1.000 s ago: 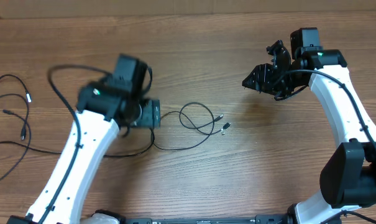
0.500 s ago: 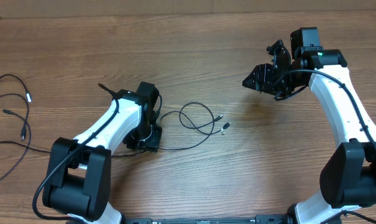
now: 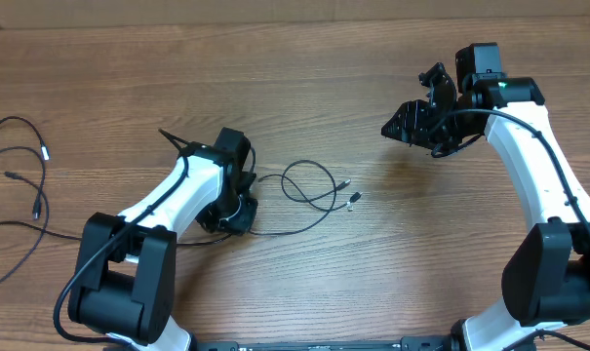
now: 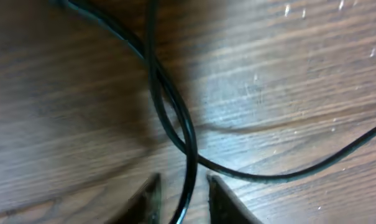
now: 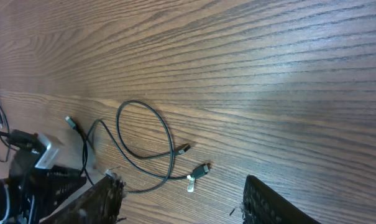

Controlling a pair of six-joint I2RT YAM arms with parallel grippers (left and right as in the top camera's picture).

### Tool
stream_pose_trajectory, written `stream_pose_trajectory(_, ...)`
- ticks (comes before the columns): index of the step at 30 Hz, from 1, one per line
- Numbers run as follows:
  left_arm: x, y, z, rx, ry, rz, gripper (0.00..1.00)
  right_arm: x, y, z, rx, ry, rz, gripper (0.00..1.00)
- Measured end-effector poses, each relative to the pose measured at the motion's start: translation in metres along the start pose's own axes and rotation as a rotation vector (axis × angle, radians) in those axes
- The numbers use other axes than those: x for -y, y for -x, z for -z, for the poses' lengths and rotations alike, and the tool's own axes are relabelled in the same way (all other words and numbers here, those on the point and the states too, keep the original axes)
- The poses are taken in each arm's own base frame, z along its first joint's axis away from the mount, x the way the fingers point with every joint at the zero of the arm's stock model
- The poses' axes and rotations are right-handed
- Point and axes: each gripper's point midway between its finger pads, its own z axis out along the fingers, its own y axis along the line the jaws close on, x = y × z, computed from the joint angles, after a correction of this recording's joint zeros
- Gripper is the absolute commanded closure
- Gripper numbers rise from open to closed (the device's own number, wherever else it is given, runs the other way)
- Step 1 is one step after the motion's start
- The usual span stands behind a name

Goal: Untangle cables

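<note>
One thin black cable (image 3: 309, 182) lies mid-table in a loop, its two plug tips (image 3: 349, 192) pointing right. My left gripper (image 3: 238, 213) is down on the table at that cable's left end. In the left wrist view a strand (image 4: 189, 149) runs between the fingertips (image 4: 151, 200), with small gaps on both sides, so the left gripper (image 4: 183, 202) is narrowly open. More cables (image 3: 17, 180) lie loose at the far left. My right gripper (image 3: 404, 125) hangs open above the table's right side; the right wrist view shows the loop (image 5: 144, 134) beyond the right gripper (image 5: 183, 186).
The thicker black wire of the left arm (image 3: 177, 146) arches behind its wrist. The table's back edge (image 3: 295, 18) runs along the top. Bare wood (image 3: 421, 244) lies between the loop and the right arm's base.
The left arm swung in and lowered its gripper onto the cable's left end. Its jaws have narrowed from wide open to close around the strand. The right arm has not moved.
</note>
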Motion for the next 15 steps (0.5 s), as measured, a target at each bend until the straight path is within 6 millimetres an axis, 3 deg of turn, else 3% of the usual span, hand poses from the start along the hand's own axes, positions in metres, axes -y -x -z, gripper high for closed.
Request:
stream_pose_trajectory(4, 0.005, -0.007, -0.005, -0.023, -0.019, -0.038, 0.96, 0.000, -0.001, 0.000, -0.005, -0.001, -0.003, 0.41)
stream_pose_trajectory(6, 0.014, -0.009, 0.011, -0.053, -0.062, -0.073, 0.96, 0.000, -0.002, 0.000, -0.009, 0.000, -0.005, 0.41)
stream_pose_trajectory(9, 0.047, 0.034, 0.083, 0.085, -0.203, -0.210, 0.96, -0.001, -0.002, 0.000, -0.009, 0.006, -0.004, 0.41)
stream_pose_trajectory(10, 0.065, 0.049, 0.126, 0.174, -0.281, -0.307, 0.96, -0.004, -0.003, 0.000, -0.013, 0.024, -0.005, 0.41)
stream_pose_trajectory(11, 0.082, 0.053, 0.165, 0.255, -0.353, -0.405, 0.95, -0.006, -0.003, 0.000, -0.012, 0.035, -0.004, 0.41)
stream_pose_trajectory(15, 0.096, 0.045, 0.233, 0.388, -0.477, -0.548, 0.96, -0.012, -0.002, 0.000, -0.011, 0.070, 0.002, 0.41)
